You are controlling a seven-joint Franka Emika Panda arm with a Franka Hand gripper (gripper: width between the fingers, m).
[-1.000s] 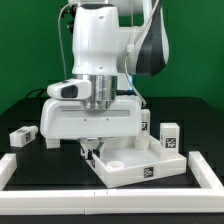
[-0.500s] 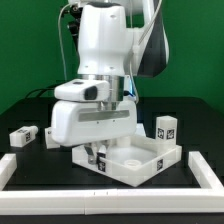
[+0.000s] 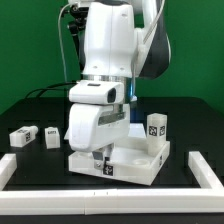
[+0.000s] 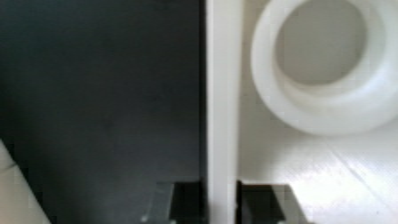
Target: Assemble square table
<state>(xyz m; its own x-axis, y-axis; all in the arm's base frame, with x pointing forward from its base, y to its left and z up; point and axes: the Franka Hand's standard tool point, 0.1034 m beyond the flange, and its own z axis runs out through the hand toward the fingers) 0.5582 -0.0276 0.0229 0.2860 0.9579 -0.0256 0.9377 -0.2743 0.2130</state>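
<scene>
My gripper (image 3: 103, 163) points straight down at the near edge of the top (image 3: 140, 165) and is closed narrow on the rim (image 4: 221, 100). In the wrist view the white rim runs as a strip between my two dark fingers (image 4: 178, 203). One finger is on the outer side, over the black surface (image 4: 89, 100), and the other is inside the tray-like top. Both seem to press against the rim, but the fingertips are cut off at the picture's edge.

The top lies flat on the black surface, in the middle of the scene and toward the near side. It is turned a little askew to the near rail (image 3: 110, 205). A black-and-white tag (image 3: 106, 172) shows on its near edge, just below my gripper. Just inside the rim, beside my grip, the wrist view shows a round socket (image 4: 329, 60) with a raised ring.

On the exterior view's left, a leg (image 3: 22, 136) and a second leg (image 3: 52, 135) lie side by side, near each other and well apart from the top. A third leg (image 3: 155, 129) stands upright at the top's far right corner; I cannot tell whether it touches the top. A left rail (image 3: 8, 168) and a right rail (image 3: 205, 168) lie to either side at the near edge of the surface.
</scene>
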